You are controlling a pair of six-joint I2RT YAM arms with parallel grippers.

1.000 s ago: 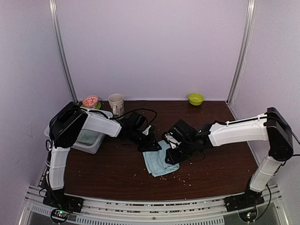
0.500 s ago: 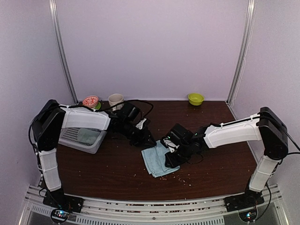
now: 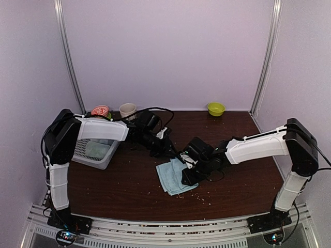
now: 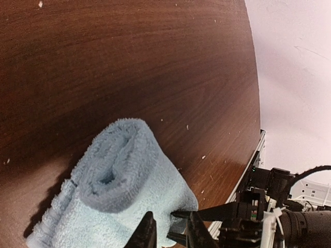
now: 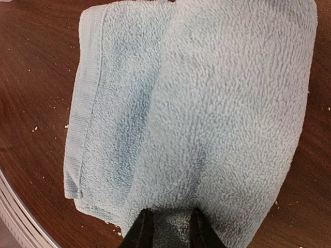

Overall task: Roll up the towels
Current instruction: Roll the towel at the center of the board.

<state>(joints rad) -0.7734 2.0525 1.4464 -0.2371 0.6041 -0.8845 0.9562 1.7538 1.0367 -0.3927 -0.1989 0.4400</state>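
- The light blue towel (image 3: 173,178) lies in the middle of the brown worktop (image 3: 119,186). The side by the arms is a fat roll, and the left side is flat.
- The right pincer (image 5: 169,227) is pinching the thick rolled part. The cloth bunches up between its fingers.
- The left pincer (image 4: 170,235) sits at one end of the roll with its fingers a little apart. They are above the towel, with no cloth between them.
- If the right pincer lets go too soon, the soft roll could flop open.
- If one arm pushes faster than the other, the roll could come out crooked, fat at one end and thin at the other.
- The worktop looks smooth, so the towel might slide along and not turn over.
- The two pincers are very near each other and could bump.
- The fuzzy cloth could catch on a finger and get pulled up when it lifts.
- A pale towel (image 3: 96,150) waits in the white basket (image 3: 83,157) on the left, not yet rolled.
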